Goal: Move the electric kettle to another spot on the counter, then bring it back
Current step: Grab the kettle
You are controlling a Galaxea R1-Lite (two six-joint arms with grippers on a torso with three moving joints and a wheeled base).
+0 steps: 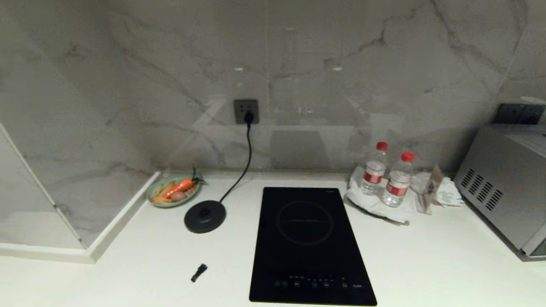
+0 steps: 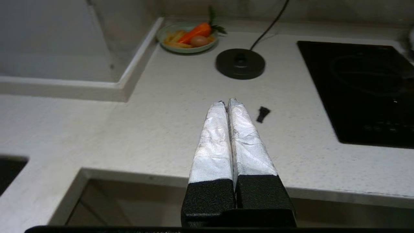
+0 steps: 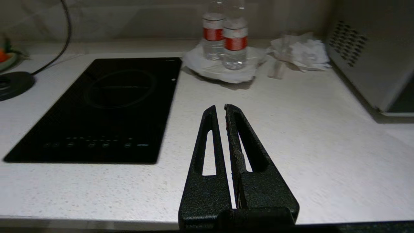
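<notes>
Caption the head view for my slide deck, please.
Kettle base plugged in beside cooktop on white counter; no kettle visible.

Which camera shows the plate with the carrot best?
The left wrist view: the plate shows whole, with the carrot and other food easy to see. The head view also shows all of it, only farther off. The right wrist view catches just a sliver at the edge.
</notes>
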